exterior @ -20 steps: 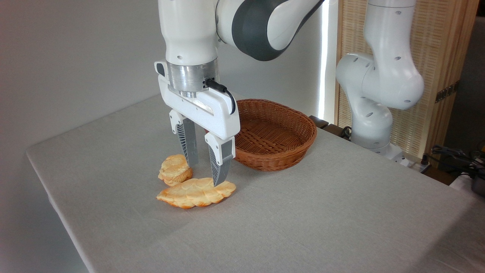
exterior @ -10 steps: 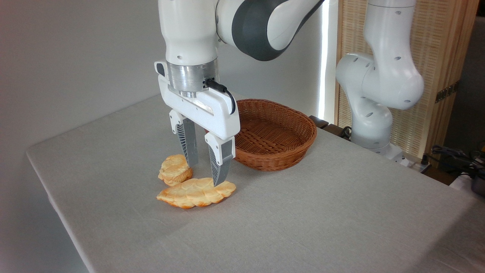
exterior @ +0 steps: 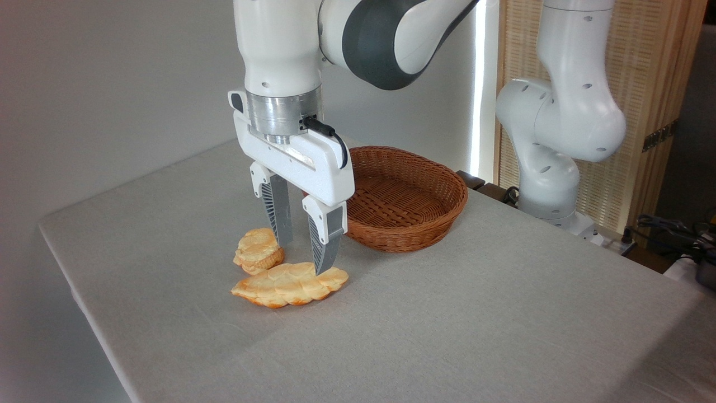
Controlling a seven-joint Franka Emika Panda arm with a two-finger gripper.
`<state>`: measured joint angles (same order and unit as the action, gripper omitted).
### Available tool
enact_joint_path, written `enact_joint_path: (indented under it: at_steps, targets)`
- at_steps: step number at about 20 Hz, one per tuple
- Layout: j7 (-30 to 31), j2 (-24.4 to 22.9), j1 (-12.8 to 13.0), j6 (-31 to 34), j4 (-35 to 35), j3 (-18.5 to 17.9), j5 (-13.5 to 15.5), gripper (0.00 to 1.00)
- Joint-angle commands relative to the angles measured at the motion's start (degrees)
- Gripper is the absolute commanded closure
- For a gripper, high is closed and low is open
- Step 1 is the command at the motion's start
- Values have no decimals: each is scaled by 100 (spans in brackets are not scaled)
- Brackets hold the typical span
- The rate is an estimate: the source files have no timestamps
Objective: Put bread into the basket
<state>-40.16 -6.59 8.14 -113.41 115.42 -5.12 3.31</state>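
Fixed camera, the only view. Landmark: the basket (exterior: 397,197), standing empty toward the far side of the table (exterior: 503,324).

Gripper (exterior: 304,255): pointing straight down, to the left of the basket and nearer the camera. The two fingers stand apart with clear space between them; nothing is held. The rear fingertip sits just beside the right edge of the bun (exterior: 258,250). The front fingertip lies over the top edge of the flat loaf (exterior: 289,285); whether it touches the loaf cannot be told from this angle.

Task object: the bun rests on the table, left of the basket and outside it. The flat loaf lies just in front of the bun, apparently touching it or nearly so.

Step in hand, as judged: the approach to the pick; no grasp made, nothing placed. The open fingers appear offset to the right of the bun rather than straddling it. The next move calls for a shift away from the basket so that the bun lies between the fingers, then closing, with care not to pinch the loaf instead.

Count: one basket, one bun, one flat loaf, one gripper, two arms.
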Motion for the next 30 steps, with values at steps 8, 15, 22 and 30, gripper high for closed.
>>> enact_joint_path:
  at_steps: [8, 15, 22, 30]
  targets:
    - [9, 44, -58, 161, -186, 2, 91, 0]
    - [-9, 61, -49, 170, -195, 37, 73, 0]
    - [9, 88, -49, 170, -204, 46, 73, 0]
    - [35, 70, -58, 179, -257, -6, 91, 0]
